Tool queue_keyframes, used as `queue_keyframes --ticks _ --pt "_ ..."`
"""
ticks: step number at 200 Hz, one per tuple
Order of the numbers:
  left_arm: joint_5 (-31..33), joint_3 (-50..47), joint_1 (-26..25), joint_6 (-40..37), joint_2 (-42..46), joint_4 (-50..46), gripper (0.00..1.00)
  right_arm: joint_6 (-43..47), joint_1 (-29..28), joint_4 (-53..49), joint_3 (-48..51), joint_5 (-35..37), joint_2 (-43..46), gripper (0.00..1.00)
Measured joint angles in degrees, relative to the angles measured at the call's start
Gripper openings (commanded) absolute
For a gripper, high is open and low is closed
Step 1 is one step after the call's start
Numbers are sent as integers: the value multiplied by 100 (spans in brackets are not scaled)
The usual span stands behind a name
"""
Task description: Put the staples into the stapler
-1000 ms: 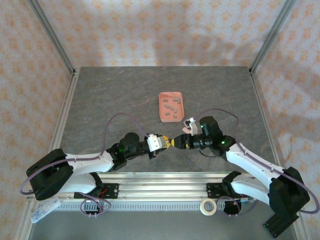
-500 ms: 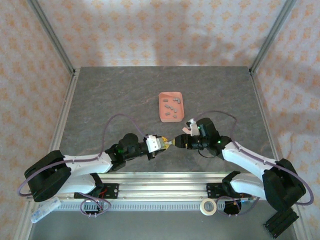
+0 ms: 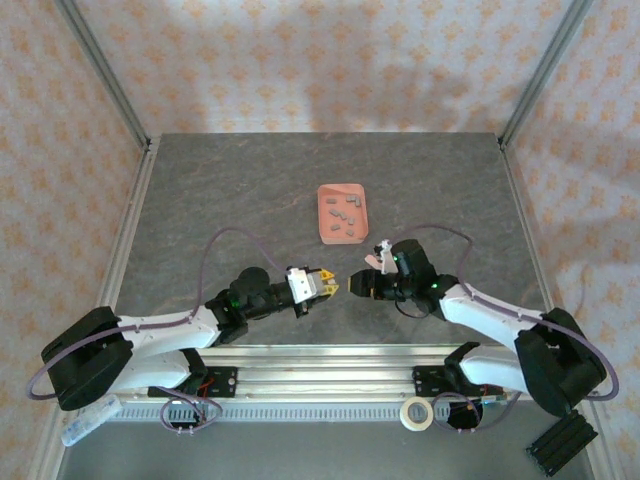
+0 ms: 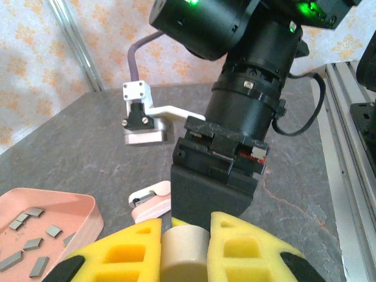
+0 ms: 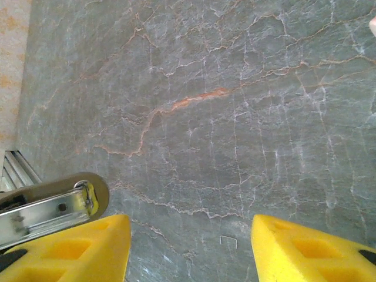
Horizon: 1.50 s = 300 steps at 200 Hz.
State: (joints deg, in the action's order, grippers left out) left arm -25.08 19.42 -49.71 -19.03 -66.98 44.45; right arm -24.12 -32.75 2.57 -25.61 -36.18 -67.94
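Toward the table's near edge, the left gripper (image 3: pixel 326 284) is clamping a cream piece (image 4: pixel 184 251), and the right gripper (image 3: pixel 357 287) is facing it with jaws apart, gripping nothing. Just beyond, the stapler (image 4: pixel 150 202) is lying on the table beside the right fingers. Farther off, near the middle, the staples (image 3: pixel 342 215) are sitting in the tray (image 3: pixel 325 190). The stapler probably needs steadying next, so the right arm should be lowering squarely and gripping one arm without pinching the V closed.

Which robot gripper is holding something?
The left gripper: it is shut on a stubby cream piece. The right gripper is open and empty above the grey table.
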Motion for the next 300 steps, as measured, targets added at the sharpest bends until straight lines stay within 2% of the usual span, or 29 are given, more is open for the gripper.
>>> queue_keyframes --ticks 91,127,147,166,181,202,223,257,300 --pt "50 0 61 232 55 173 11 -87 -74 474 164 125 -188 59" --pt "114 2 103 260 96 168 11 251 -74 142 190 654 656 64" --pt "133 2 103 258 96 168 10 562 -74 17 205 898 1235 75" --pt "131 2 103 256 96 166 10 717 -85 -37 216 1211 1694 71" --pt "131 2 109 251 96 166 10 885 -85 -72 216 1447 1923 72" --pt "125 2 111 247 96 166 10 1613 -85 -188 219 1394 2090 75" --pt "57 2 111 240 96 166 10 2522 -85 -326 219 1180 2186 72" --pt "-96 7 111 201 68 166 10 4026 -85 -496 212 619 2201 72" --pt "-376 125 111 203 -105 168 10 5427 -85 -597 15 -85 1888 74"
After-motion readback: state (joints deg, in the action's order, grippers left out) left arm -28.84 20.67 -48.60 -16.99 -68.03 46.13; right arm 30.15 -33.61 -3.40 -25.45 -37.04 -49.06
